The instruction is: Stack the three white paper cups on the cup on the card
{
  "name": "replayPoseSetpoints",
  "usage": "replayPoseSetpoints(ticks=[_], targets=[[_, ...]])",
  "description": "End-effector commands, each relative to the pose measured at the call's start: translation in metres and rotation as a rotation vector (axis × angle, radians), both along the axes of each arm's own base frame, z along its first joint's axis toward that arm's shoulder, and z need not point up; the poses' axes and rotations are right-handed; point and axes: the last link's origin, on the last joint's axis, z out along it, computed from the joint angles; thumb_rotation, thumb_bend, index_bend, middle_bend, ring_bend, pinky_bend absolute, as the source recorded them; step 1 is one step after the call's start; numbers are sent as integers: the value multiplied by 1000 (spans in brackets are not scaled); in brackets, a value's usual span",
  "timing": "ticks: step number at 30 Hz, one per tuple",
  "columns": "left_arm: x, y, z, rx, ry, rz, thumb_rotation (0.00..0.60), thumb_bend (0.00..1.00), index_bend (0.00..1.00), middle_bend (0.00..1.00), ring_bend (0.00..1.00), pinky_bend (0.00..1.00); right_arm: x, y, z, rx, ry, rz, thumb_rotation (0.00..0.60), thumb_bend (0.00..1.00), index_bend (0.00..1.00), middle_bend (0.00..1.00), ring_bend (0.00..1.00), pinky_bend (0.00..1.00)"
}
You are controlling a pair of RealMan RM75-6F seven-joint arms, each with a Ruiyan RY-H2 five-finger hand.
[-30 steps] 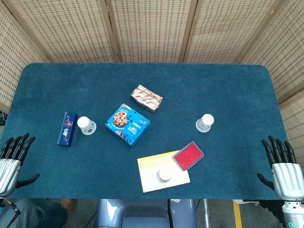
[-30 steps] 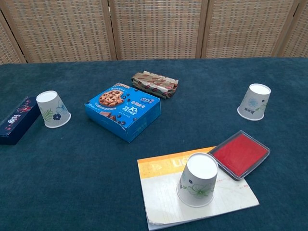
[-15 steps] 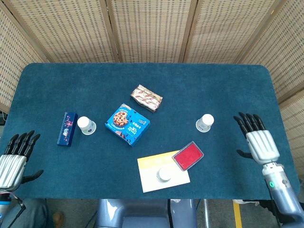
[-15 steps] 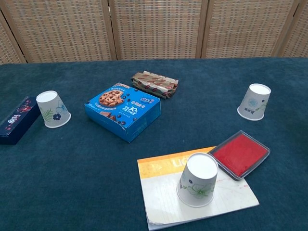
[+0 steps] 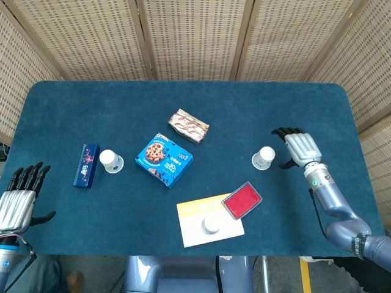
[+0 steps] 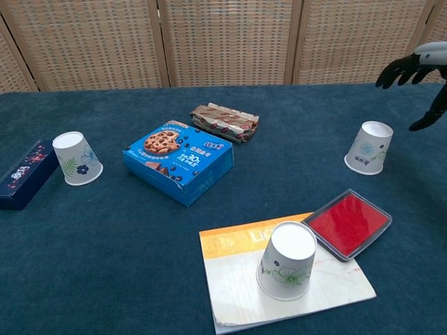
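Observation:
An upside-down white paper cup (image 5: 211, 224) (image 6: 287, 260) stands on the yellow and white card (image 5: 194, 231) (image 6: 237, 293) near the front edge. A second cup (image 5: 263, 157) (image 6: 369, 147) stands upside down at the right. My right hand (image 5: 298, 147) (image 6: 421, 71) hovers open just right of it, fingers spread, not touching. A third cup (image 5: 110, 161) (image 6: 77, 158) stands upside down at the left. My left hand (image 5: 20, 198) is open at the table's front left corner, far from any cup, and is out of the chest view.
A blue cookie box (image 5: 164, 159) (image 6: 178, 160) lies mid-table, a striped snack pack (image 5: 189, 126) (image 6: 225, 121) behind it. A dark blue bar box (image 5: 87, 165) (image 6: 24, 174) lies left of the left cup. A red ink pad (image 5: 241, 199) (image 6: 348, 222) touches the card's right corner.
My right hand has moved from the table's front right corner up and inward to beside the right cup, entering the chest view. The left hand has barely shifted. No cup has moved.

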Motion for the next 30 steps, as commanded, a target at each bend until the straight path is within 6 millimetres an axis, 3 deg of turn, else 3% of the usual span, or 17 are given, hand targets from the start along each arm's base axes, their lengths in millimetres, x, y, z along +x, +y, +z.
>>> replayPoseSetpoints(ticks=[1, 13, 30], targets=[[0, 1, -1, -1, 4, 4, 600, 0, 0, 0, 0, 0, 1, -5, -11, 29, -13, -20, 600, 251, 269, 309, 244, 254], [0, 1, -3, 1, 12, 8, 600, 0, 0, 0, 0, 0, 3, -20, -39, 62, -19, -57, 600, 284, 335, 378, 310, 311], [-1, 2, -3, 0, 15, 15, 600, 0, 0, 0, 0, 0, -6, -25, -45, 44, -18, -74, 600, 393, 489, 524, 465, 408]])
